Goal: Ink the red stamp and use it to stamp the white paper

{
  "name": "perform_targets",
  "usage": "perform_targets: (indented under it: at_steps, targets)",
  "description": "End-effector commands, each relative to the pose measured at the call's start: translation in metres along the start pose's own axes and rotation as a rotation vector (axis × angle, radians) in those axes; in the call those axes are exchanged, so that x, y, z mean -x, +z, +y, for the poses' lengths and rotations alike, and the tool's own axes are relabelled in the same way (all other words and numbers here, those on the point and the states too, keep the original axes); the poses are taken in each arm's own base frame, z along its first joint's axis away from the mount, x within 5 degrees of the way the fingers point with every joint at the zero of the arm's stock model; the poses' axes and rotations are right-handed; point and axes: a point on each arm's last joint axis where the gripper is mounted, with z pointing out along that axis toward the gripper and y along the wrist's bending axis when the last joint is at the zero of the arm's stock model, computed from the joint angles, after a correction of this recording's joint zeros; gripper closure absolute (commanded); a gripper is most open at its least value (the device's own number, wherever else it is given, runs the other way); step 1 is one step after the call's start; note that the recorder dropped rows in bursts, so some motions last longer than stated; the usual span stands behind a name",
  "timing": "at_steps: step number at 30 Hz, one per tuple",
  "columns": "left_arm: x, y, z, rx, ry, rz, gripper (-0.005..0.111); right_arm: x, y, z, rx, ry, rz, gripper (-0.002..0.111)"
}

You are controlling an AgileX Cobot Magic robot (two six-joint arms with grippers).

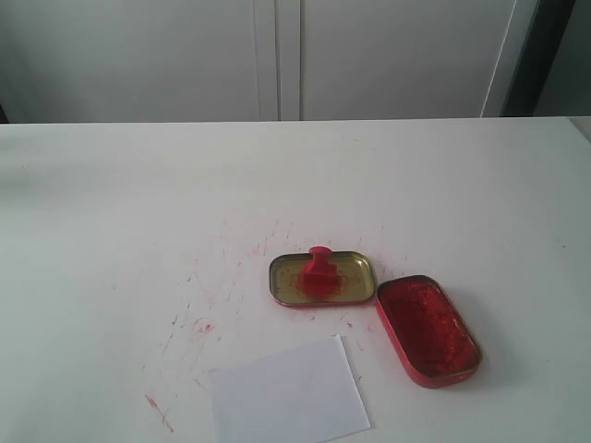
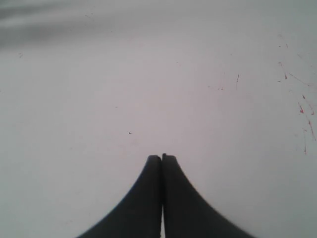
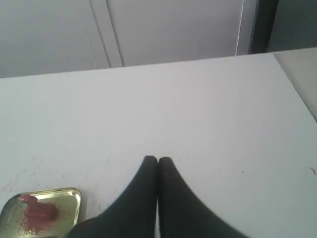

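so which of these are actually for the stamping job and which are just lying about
For the job: red stamp, standing in the lid; ink tin, open; white paper.
Lying about: gold lid, smeared red; red marks on the table.

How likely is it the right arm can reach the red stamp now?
Probably yes. The red stamp stands upright in the gold lid, nothing covering its handle; the right gripper is shut, so it must open first.
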Motion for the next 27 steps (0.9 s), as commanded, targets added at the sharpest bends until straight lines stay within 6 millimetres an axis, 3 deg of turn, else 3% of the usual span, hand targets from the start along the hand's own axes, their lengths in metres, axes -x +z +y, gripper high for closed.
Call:
perform_targets:
  at_steps: [1,6,12,27]
  targets:
    - [-0.001,0.000,0.000,-0.002,-0.012,-0.002,0.107,0.011,0.023,0.002,-0.007,-0.041,0.105,0.108]
    - [-0.001,0.000,0.000,-0.002,-0.012,-0.002,0.107,0.022,0.058,0.002,-0.017,-0.042,0.194,0.108]
    - [-0.001,0.000,0.000,-0.002,-0.012,-0.002,0.107,0.027,0.082,0.002,-0.021,-0.062,0.255,0.108]
    - [-0.001,0.000,0.000,-0.002,-0.012,-0.002,0.107,0.016,0.149,0.000,-0.013,-0.122,0.475,0.108]
